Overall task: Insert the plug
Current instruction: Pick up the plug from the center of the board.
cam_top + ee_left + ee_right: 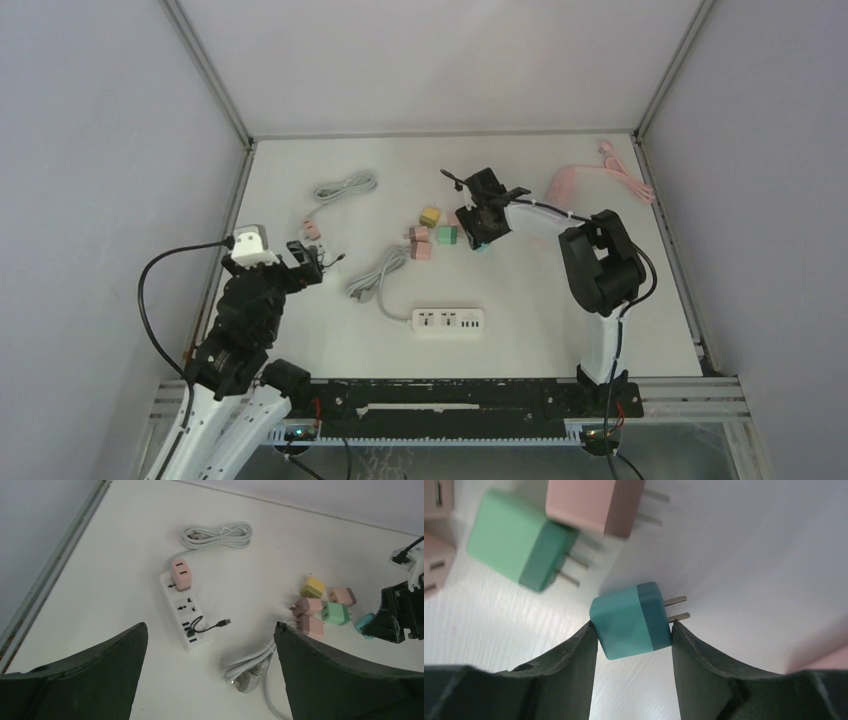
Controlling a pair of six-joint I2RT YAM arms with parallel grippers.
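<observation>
- The right claw (632, 632) is clenched on the teal plug (629, 622), pinching its 2 side faces with only the fingertips. The 2 prongs (676, 607) point sideways, the lower one right against a fingertip.
- The plug sits low over the table (560, 330), just beside a green plug (519, 547) and a pink plug (589, 502). It is well apart from the power strip (448, 322) near the arm bases.
- Risk: with so shallow a hold, the plug could pivot or slip once the prongs press on a socket. The loose strip could also slide if the prongs arrive tilted.
- The right arm reaches forward and folds leftward, wrist pitched down. The left claw (211, 627) hangs released above another strip (180, 615) carrying a pink adapter (181, 574).
</observation>
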